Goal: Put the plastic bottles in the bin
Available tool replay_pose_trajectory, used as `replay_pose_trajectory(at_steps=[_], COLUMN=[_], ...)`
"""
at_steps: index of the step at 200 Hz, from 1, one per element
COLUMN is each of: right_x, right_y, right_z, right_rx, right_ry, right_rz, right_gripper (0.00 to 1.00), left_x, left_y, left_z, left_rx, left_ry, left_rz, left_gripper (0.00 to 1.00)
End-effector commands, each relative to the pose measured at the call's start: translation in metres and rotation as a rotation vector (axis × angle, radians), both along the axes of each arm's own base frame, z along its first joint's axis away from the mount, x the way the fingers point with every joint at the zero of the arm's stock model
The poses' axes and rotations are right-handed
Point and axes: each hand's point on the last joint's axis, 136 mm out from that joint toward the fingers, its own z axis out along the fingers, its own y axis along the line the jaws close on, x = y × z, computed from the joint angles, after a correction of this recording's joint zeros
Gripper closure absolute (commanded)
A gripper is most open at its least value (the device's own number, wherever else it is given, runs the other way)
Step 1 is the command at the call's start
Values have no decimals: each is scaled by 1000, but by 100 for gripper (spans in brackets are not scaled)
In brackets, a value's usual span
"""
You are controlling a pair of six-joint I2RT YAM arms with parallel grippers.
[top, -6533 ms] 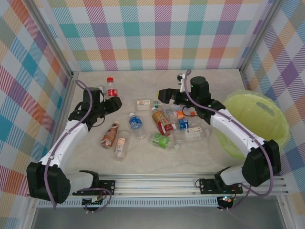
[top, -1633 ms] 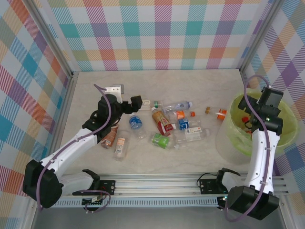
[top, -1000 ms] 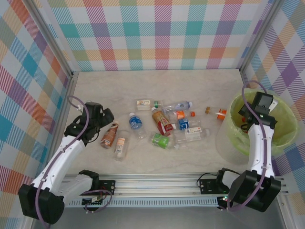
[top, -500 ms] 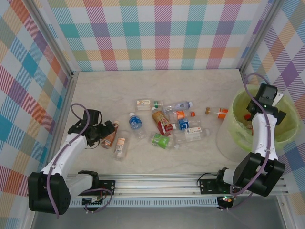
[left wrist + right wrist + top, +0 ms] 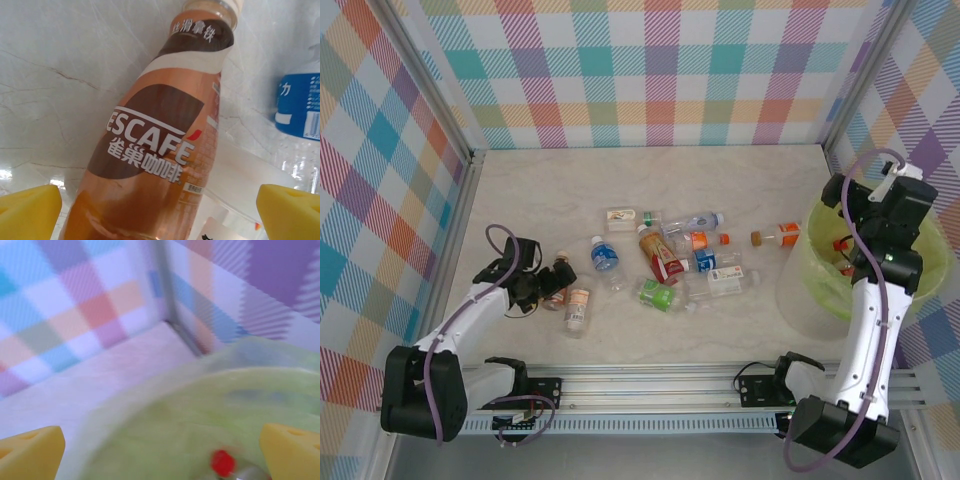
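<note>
Left wrist, left hand (image 5: 160, 212) apart astride coffee bottle (image 5: 155, 145) (lying flat), right hand (image 5: 160, 455) apart

Pale marble-look surface (image 5: 750, 180), bottles lying flat on it. Left side: brown coffee bottle (image 5: 155, 150), w/ an orange-label bottle (image 5: 577, 306) just beside it. Centre cluster, close or touching: blue-label bottle (image 5: 605, 256), red-label bottle (image 5: 661, 257), green-label bottle (image 5: 658, 294), white-label bottle (image 5: 622, 216), a few more clear ones. Orange-cap bottle (image 5: 775, 237) lies apart to the right, near the yellow-green bin (image 5: 808, 300) standing at the right edge
</note>
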Motion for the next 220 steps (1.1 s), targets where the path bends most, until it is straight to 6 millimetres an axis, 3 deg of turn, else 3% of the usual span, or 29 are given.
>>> replay_pose_trajectory(at_steps=[1,23,47,98,127,164,220], right_x=[-1,-8,-15,0,13,18,29], right_y=[67,109,154,219,246,277,306], right_z=[40,59,64,33,15,9,-12], right_rx=[144,261,305,307,295,287,275], right_ry=[-156,-243,-241,-144,-84,-77,-22], right_rz=[321,517,704,852,898,973,1025], right_gripper=[0,0,0,0,0,0,0], left_x=[0,1,-2,-4,-4,-6,-1], left_y=[6,-1,-4,3,2,-1,0], left_z=[-11,-17,-26,-38,-43,-45,-37], left_rx=[61,42,42,83,84,63,66], left_ry=[12,25,51,94,108,103,78], left_rz=[-10,-31,-43,-29,-36,-49,-27], left_gripper=[2,8,17,22,25,34,42])
